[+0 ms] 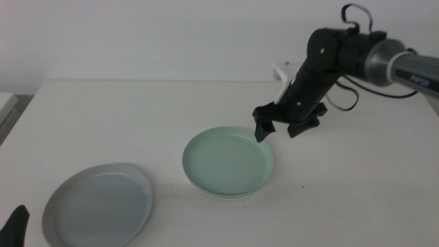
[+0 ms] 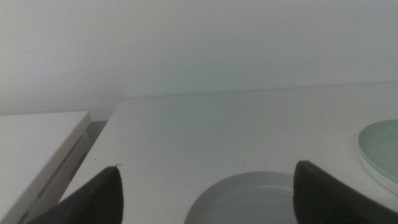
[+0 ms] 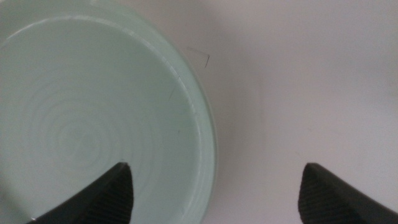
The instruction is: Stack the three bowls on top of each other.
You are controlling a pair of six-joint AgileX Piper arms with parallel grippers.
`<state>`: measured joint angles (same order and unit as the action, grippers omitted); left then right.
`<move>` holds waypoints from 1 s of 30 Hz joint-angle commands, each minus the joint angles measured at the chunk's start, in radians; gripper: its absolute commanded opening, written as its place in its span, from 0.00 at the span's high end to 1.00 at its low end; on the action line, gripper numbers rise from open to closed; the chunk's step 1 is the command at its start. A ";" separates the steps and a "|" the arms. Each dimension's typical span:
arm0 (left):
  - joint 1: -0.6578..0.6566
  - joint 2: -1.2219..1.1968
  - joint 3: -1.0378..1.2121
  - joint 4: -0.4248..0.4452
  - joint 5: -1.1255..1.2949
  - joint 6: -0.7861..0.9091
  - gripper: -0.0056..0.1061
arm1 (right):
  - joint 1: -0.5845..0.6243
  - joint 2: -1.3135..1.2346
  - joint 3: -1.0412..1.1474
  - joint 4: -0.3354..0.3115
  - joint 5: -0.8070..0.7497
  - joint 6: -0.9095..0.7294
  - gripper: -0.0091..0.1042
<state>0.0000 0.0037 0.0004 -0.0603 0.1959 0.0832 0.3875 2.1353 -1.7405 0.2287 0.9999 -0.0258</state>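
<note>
The pale mint green bowl [image 1: 228, 162] sits mid-table on a white bowl [image 1: 221, 196], of which only a thin rim shows underneath. The grey-blue bowl [image 1: 98, 202] lies alone at the front left. My right gripper [image 1: 280, 130] hovers open just above the green bowl's far right rim; in the right wrist view its jaws [image 3: 216, 167] straddle that rim [image 3: 202, 124] and hold nothing. Only a dark tip of my left gripper [image 1: 17, 223] shows at the bottom left corner. It stands open [image 2: 208, 165] near the grey-blue bowl [image 2: 249, 196].
A small white object [image 1: 280, 72] is attached to the right arm just above the gripper. A second white surface [image 2: 37, 137] adjoins the table on the left, with a gap between them. The white tabletop [image 1: 357, 185] is bare to the right of the stack.
</note>
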 commanded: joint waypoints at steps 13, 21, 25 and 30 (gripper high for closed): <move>-0.001 -0.004 0.000 0.000 -0.014 -0.001 0.11 | -0.100 -0.762 0.346 0.093 -0.051 -0.237 0.10; -0.001 -0.004 0.000 0.000 -0.014 -0.001 0.11 | -0.098 -1.222 0.605 0.252 -0.166 -0.316 0.10; -0.001 -0.004 0.000 0.000 -0.014 -0.001 0.11 | -0.098 -1.252 0.603 0.308 -0.099 -0.404 0.10; -0.001 -0.004 0.000 0.000 -0.014 -0.001 0.11 | -0.098 -1.252 0.603 0.330 -0.051 -0.421 0.10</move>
<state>0.0000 0.0037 0.0004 -0.0603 0.1959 0.0832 0.2925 0.8859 -1.1400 0.5492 0.9404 -0.4286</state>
